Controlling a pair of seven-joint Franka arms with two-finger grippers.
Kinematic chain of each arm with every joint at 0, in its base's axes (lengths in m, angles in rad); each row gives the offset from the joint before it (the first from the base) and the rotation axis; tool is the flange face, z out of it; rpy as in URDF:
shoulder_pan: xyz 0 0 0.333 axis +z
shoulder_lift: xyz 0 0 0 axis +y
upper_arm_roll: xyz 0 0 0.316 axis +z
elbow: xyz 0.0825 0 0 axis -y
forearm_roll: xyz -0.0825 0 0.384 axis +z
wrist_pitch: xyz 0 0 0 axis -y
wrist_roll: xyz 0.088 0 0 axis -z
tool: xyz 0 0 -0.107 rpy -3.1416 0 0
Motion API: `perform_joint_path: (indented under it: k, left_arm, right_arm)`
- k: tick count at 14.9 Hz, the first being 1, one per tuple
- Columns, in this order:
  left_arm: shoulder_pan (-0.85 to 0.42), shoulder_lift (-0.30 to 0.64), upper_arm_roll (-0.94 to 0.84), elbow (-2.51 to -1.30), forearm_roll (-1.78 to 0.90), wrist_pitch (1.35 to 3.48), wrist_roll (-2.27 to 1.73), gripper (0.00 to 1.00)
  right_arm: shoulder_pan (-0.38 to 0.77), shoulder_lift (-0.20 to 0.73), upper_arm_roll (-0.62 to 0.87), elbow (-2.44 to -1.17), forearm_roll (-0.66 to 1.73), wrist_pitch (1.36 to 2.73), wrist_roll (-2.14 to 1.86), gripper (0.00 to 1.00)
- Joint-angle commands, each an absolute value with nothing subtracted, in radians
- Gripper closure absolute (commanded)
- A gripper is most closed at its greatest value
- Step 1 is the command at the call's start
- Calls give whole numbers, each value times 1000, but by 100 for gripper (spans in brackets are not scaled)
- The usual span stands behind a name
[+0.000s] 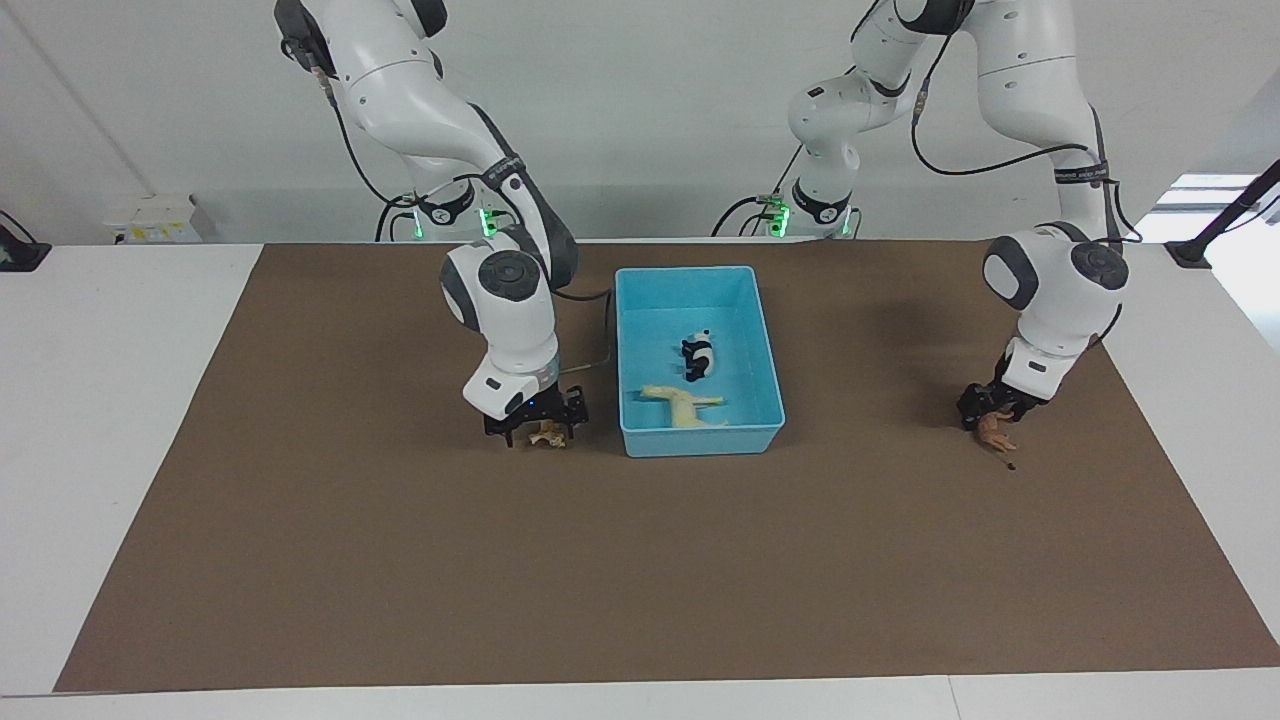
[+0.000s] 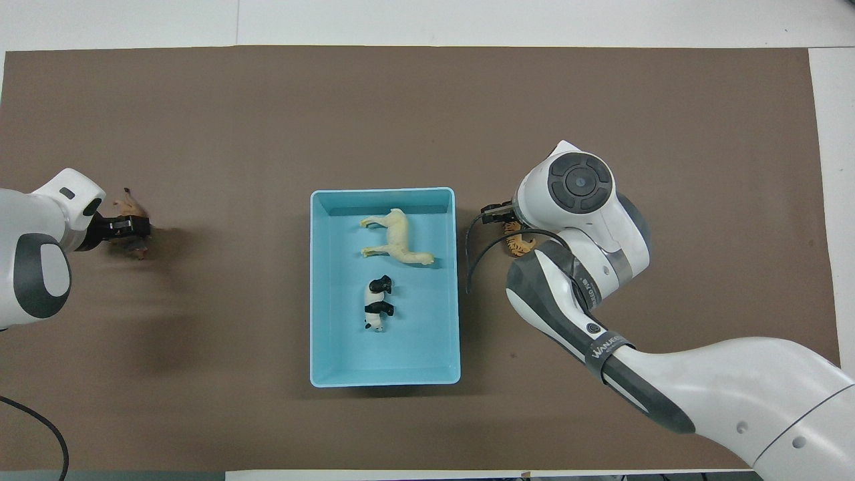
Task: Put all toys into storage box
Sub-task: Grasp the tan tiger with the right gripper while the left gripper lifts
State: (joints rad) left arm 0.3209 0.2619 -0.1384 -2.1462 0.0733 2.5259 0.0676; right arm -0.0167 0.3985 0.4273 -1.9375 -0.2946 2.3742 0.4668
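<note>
The light blue storage box [image 1: 700, 355] sits mid-desk and already holds two toys: the cream horse [image 1: 682, 405] lying on its side at the end farther from the robots, and the panda [image 1: 698, 356] near the middle, at about 12 o'clock from the horse in the facing view. Two toys are still out. The tiger [image 1: 548, 434] lies on the mat just beside the box, toward the right arm's end, at 9 o'clock from the horse; the right gripper [image 1: 537, 418] is down over it, fingers apart and straddling it. The brown lion [image 1: 994, 432] is well apart from the box toward the left arm's end, at 3 o'clock, with the left gripper [image 1: 985, 408] down on it; whether those fingers are closed I cannot tell.

Both arms seem to be at the pick-up step. Next, each needs a firm pinch, a lift above the rim, and a release over bare box floor.

A brown mat [image 1: 640, 580] covers the white desk [image 1: 100, 400]; a plain pale wall stands past the arm bases.
</note>
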Motion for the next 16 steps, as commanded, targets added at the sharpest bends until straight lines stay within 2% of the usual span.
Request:
perform_joint_path:
  k: [1,5,6,7,8,14,16]
  left_arm:
    - [322,265,-135,-2148,86,2531,69,68]
    - [314,262,-135,-2086,86,2450,37,71]
    - [301,256,-135,-2056,86,2400,19,71]
    - [284,252,-135,-2028,86,2349,-4,71]
    - [264,245,-135,-1998,86,2303,-44,73]
    - [50,183,-150,-1849,84,2004,-409,74]
    - [-87,137,-155,-1851,78,1956,-649,74]
  right_arm:
    - [-32,357,439,-2029,-279,2465,509,0]
    - [-31,348,439,-2063,-279,2502,520,0]
    - [-31,347,439,-2063,-279,2500,519,16]
    - [-31,347,439,-2063,-279,2499,512,54]
    - [-32,347,439,-2063,-279,2493,521,100]
    - [-20,344,439,-2043,-281,2448,523,100]
    - [-18,347,439,-1985,-281,2372,517,100]
